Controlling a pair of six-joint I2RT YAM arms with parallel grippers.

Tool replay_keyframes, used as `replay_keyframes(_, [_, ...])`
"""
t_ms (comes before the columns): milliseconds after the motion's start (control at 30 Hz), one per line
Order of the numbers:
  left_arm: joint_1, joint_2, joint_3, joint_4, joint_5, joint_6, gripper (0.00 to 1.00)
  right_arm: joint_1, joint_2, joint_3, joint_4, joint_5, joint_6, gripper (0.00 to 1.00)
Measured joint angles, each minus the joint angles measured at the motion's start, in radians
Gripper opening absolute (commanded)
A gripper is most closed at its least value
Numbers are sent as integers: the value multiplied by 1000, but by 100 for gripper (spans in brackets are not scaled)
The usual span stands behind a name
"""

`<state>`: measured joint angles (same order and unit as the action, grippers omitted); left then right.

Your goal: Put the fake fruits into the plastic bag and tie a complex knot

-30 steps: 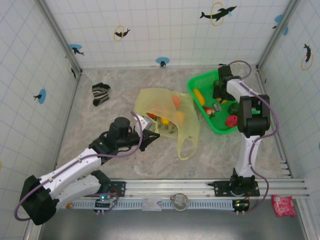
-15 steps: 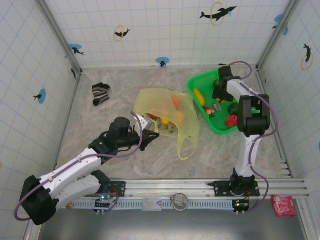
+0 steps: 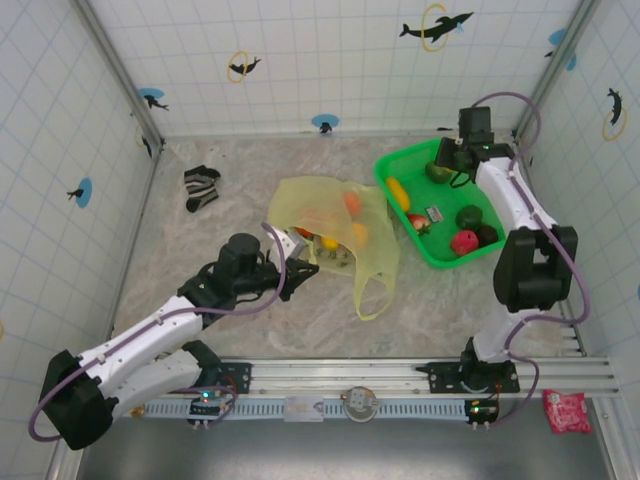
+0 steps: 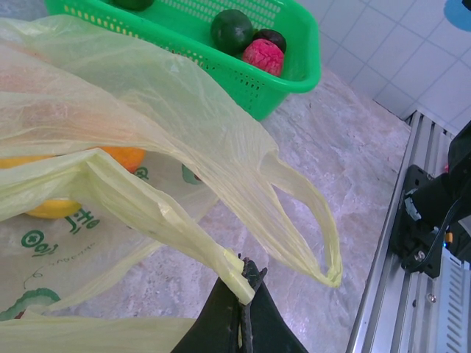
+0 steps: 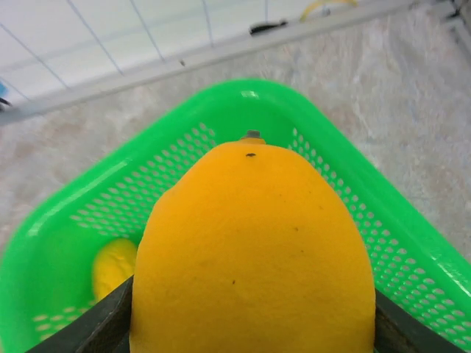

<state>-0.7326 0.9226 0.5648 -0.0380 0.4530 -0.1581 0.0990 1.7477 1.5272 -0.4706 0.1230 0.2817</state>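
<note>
My left gripper pinches the bag's rim tight; orange and yellow fruits lie inside. My right gripper clamps an orange fruit over the basket, which holds more.

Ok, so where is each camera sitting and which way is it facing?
Top external: above and behind the bases, looking down on the table; both arms show.
Left wrist: low beside the plastic bag, facing the green basket; left gripper pinches the bag.
Right wrist: above the basket, looking down; fingers flank the orange fruit.
Shared: basket in all three.
</note>
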Motion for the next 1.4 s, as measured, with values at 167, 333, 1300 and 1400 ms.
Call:
replay_keyframes(167, [0,10,34,-5,2,-11,0,32,-150,-113,59,-31,7,59])
replay_keyframes(333, [0,10,60,-5,2,-42,0,142,-269,-241,128,-74,6,59])
replay_keyframes(1300, [0,50,113,-28,-13,-86,0,640,-608,-828,455,-587,-13,59])
replay_keyframes(1400, [0,52,113,-29,-13,-86,0,657,-568,-828,469,-566,-13,58])
